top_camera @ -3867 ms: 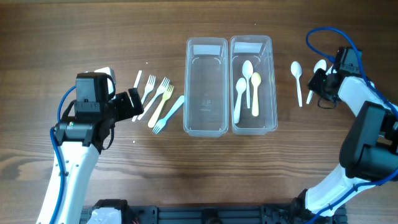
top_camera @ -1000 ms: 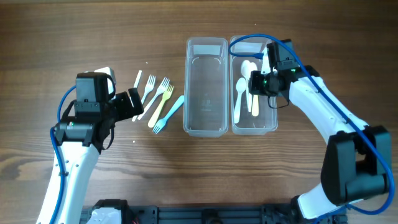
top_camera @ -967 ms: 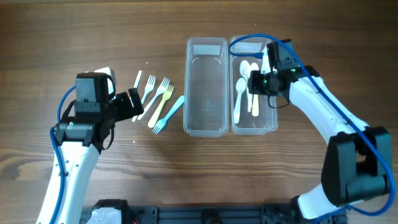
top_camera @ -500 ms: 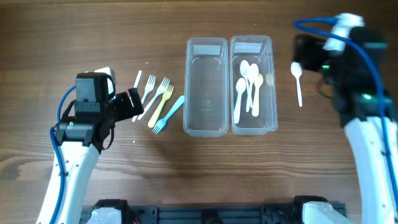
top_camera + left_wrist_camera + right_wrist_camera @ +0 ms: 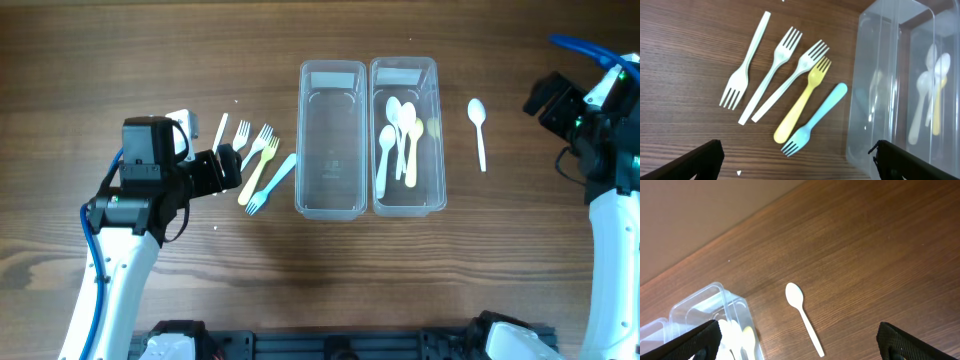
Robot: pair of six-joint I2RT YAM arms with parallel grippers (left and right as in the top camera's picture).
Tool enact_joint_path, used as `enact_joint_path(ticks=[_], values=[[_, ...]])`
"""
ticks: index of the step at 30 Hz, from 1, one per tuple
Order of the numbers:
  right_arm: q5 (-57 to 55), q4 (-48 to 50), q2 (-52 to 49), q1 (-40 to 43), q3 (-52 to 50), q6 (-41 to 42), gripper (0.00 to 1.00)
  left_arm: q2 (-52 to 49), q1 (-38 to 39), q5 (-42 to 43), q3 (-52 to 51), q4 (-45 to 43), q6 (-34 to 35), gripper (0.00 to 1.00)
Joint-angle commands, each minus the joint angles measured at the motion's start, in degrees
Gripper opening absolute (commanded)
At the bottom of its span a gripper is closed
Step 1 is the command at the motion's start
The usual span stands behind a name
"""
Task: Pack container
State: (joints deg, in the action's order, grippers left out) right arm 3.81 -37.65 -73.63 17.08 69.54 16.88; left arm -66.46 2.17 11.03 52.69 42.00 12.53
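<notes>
With a fourth spoon [image 5: 394, 110] now in the right container [image 5: 408, 209], your right tool [image 5: 800, 347] has withdrawn, released and empty; one white spoon [image 5: 478, 128] awaits on the tabletop [image 5: 500, 260].

Overhead: the left arm [image 5: 108, 262] comes up from the lower left of the frame with its elbow bent. The left gripper [image 5: 226, 168] sits at mid-left and points right, jaws spread wide. In its wrist view the dark fingertips [image 5: 702, 156] occupy the two bottom corners.

The right arm [image 5: 612, 235] runs up the right edge. The right gripper [image 5: 548, 98] is at upper right and points left, jaws also wide apart. Its fingertips [image 5: 897, 337] likewise sit in both bottom corners.
</notes>
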Motion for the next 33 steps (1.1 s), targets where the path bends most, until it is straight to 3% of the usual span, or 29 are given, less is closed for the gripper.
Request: enact_joint_path(ticks=[1,6,12,19,22,28,33], values=[[-0.6,-0.2,-0.4,0.2,0.2,1.2,1.00,-0.5,0.6,1.7,2.6,3.5,-6.8,0.99],[-0.7,-0.2,-0.4,0.2,0.2,1.1,1.00,-5.6,6.4,-5.8,8.7,9.5,-11.3,0.91],[-0.6,-0.2,-0.4,0.2,0.2,1.2,1.00,-13.7,15.2,-15.9,10.4,6.4,-21.9,0.83],[-0.6,-0.1,-0.4,0.2,0.2,1.2,1.00,-23.7,20.4,-16.0,10.4,4.6,-32.6,0.73],[-0.6,-0.2,-0.4,0.2,0.2,1.2,1.00,-27.6,22.3,-15.8,10.4,3.8,-36.4,0.63],[-0.6,-0.1,-0.4,0.2,0.2,1.2,1.00,-32.9,22.4,-13.7,10.4,3.1,-37.7,0.63],[-0.6,-0.1,-0.4,0.2,0.2,1.2,1.00,-36.1,22.4,-13.5,10.4,0.8,-37.3,0.52]])
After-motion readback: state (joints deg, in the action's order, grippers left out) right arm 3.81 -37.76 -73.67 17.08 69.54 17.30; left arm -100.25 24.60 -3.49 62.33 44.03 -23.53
